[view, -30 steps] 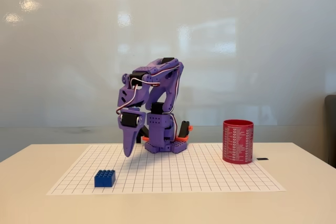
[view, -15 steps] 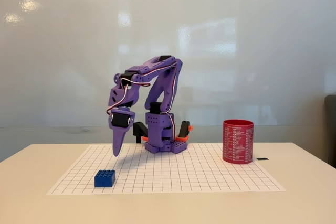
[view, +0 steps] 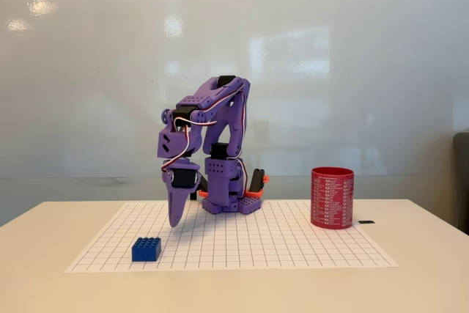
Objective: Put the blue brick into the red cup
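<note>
The blue brick [view: 146,249] lies studs up near the front left corner of the gridded sheet. Far to the right stands the red cup [view: 332,197], upright, with its mouth open. My purple arm rises from its base at the back middle of the sheet and bends over to the left. Its gripper [view: 174,221] points straight down, hanging just above the sheet. It sits behind and slightly right of the brick, not touching it. The fingers look pressed together into one tapered tip with nothing between them.
A white gridded paper sheet [view: 293,243] covers the middle of the pale table [view: 425,284]. A small black item [view: 366,222] lies just right of the cup. A glossy white wall stands behind, and a dark chair edge [view: 462,181] shows at far right.
The gripper swung left half a second ago, then came back to the right and dropped a little lower. The brick and the cup have not moved.
</note>
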Motion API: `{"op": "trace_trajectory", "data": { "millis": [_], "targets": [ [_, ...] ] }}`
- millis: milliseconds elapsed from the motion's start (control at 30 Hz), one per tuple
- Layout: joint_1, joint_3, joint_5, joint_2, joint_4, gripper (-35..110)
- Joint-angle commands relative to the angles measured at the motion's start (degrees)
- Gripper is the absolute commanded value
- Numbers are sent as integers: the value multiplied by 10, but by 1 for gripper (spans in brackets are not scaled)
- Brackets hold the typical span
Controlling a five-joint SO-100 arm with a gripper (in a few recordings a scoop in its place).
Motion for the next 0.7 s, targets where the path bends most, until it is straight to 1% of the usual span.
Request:
{"op": "trace_trajectory", "data": {
  "millis": [0, 133, 233, 500, 667],
  "targets": [
    [-8, -59, 18, 5, -5, -1],
    [-22, -85, 39, 6, -8, -1],
    [-31, -83, 53, -11, -40, -1],
    [-13, -71, 92, -46, -86, -1],
    [-16, -70, 182, -45, -142, -1]
  ]
}}
